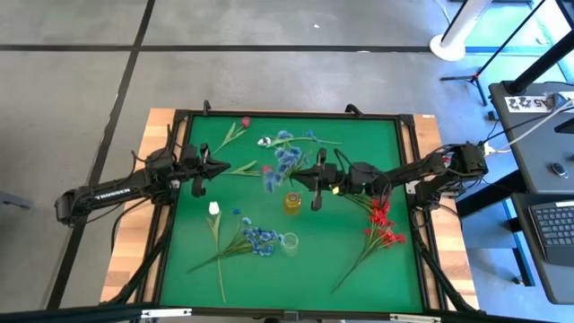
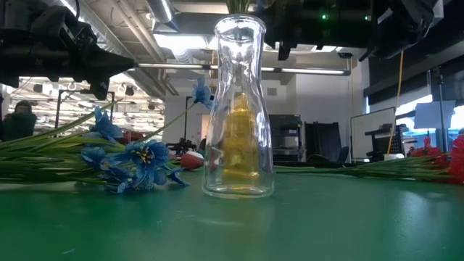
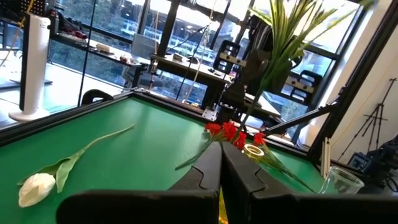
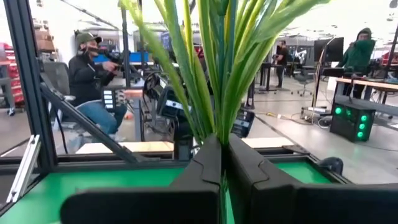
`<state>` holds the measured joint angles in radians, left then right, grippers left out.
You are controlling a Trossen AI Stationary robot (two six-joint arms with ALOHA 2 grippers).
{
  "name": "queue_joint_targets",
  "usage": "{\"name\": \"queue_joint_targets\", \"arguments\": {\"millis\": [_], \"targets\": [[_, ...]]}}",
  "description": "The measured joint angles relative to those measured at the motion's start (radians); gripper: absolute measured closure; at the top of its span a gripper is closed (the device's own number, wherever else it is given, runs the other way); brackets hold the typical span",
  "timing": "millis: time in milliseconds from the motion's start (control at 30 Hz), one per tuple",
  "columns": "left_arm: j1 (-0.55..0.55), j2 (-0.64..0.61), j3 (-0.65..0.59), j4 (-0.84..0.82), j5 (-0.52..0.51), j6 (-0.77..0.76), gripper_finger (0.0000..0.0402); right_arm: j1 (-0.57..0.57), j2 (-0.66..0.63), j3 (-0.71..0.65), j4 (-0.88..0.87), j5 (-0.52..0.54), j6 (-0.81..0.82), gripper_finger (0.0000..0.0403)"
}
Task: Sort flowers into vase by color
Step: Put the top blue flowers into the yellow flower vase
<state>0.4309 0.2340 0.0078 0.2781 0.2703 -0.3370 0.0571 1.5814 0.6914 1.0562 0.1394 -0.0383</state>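
Right gripper pinches blue clustered spray at yellow-tinted glass vase's eleven o'clock; stems may miss that narrow mouth.

You see a clear glass bottle-shaped vase standing upright at the centre of the green felt table, a yellow vase showing through it. At nine o'clock, blue clustered flowers lie on long green stems; at three o'clock, red blooms.
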Motion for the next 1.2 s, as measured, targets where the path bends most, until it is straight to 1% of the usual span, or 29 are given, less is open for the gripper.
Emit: {"name": "queue_joint_targets", "arguments": {"millis": [233, 367, 433, 533, 600, 767, 1033, 1200], "targets": [[0.000, 0.000, 0.000, 0.000, 0.000, 0.000, 0.0401, -0.007, -0.047, 0.002, 0.039, -0.013, -0.005, 0.0398], [0.000, 0.000, 0.000, 0.000, 0.000, 0.000, 0.0401, -0.007, -0.103, 0.002, 0.040, -0.074, 0.035, 0.0398], [0.000, 0.000, 0.000, 0.000, 0.000, 0.000, 0.0401, -0.006, -0.125, 0.003, 0.044, -0.125, 0.075, 0.0398], [0.000, 0.000, 0.000, 0.000, 0.000, 0.000, 0.0401, -0.003, -0.135, 0.003, 0.044, -0.193, 0.131, 0.0398], [0.000, 0.000, 0.000, 0.000, 0.000, 0.000, 0.0401, 0.012, -0.131, 0.003, 0.031, -0.214, 0.147, 0.0398], [0.000, 0.000, 0.000, 0.000, 0.000, 0.000, 0.0401, 0.045, -0.122, 0.003, -0.055, -0.184, 0.139, 0.0398], [0.000, 0.000, 0.000, -0.001, 0.000, 0.000, 0.0401, 0.055, -0.122, 0.003, -0.088, -0.145, 0.116, 0.0398], [0.000, 0.000, 0.000, 0.000, 0.000, 0.000, 0.0401, 0.054, -0.108, 0.003, -0.096, -0.103, 0.091, 0.0398]]}}
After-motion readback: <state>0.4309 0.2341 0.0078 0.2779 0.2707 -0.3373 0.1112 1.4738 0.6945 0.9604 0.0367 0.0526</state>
